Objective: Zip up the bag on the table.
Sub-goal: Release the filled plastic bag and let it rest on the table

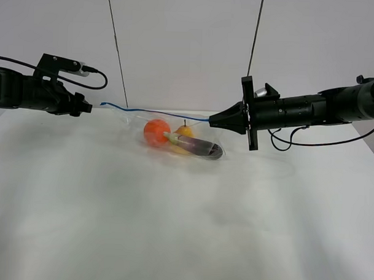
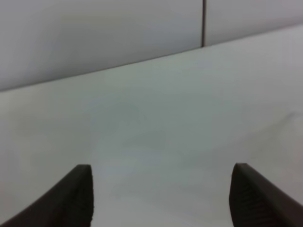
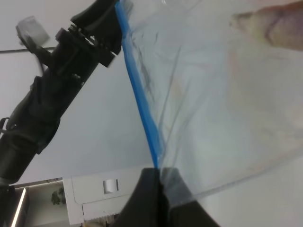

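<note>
Pale panelled wall behind; white table (image 1: pixel 110 223) fills the lower view. Bag (image 1: pixel 136 121) sits at the table's far middle, its top edge raised and strung between the two arms. Right pincer (image 1: pixel 213 122) is clamped tight on the blue zip strip (image 3: pixel 139 104) at that end. Left pincer (image 1: pixel 87 107) is at the strip's other end; its wrist view shows the fingers (image 2: pixel 78 194) wide apart, nothing between them. Inside the bag: purple aubergine (image 1: pixel 202 148) in front, orange (image 1: pixel 156 132) to its left, yellow fruit (image 1: pixel 185 131) behind.
</note>
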### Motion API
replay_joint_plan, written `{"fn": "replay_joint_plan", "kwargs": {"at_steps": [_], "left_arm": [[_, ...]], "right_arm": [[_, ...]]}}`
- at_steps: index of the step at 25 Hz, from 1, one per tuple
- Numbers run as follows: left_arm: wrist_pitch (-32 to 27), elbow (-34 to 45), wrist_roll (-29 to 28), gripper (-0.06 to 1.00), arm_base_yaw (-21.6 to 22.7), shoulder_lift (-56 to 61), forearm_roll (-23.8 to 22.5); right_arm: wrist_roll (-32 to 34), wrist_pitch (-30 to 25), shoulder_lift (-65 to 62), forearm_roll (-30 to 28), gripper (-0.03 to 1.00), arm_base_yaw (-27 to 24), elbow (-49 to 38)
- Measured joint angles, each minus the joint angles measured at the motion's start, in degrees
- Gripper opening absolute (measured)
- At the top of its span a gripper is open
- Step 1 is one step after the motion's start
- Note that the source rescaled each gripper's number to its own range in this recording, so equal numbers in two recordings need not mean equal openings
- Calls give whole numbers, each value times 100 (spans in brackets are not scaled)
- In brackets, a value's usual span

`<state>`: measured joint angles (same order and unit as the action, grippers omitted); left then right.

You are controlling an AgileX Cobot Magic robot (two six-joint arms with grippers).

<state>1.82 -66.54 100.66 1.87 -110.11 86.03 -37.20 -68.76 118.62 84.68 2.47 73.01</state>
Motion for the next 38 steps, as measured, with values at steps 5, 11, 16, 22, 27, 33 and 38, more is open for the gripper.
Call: {"fn": "replay_joint_plan", "kwargs": {"at_steps": [5,11,16,22,27,33,38], "left_arm": [[-693,0,166,80,73,0,1119],[-2783,0,-246,80,563,0,1277],[-4222,-75,-1722,80,968,5,-480],[-4868,-679,-6014,80,1000,5,-4682],[-5496,-1432,-8593,80,927,5,-6914],[-6366,-1825,-9012,80,440,24,-7519],[-6668,-1835,-9176,80,14,138,-7607]], "right_arm": [[0,0,0,0,0,0,0],[0,0,0,0,0,0,0],[0,0,0,0,0,0,0],[-19,0,0,0,0,0,0],[-49,0,0,0,0,0,0],[-89,0,0,-5,0,0,0],[-93,0,0,-11,0,0,0]]}}
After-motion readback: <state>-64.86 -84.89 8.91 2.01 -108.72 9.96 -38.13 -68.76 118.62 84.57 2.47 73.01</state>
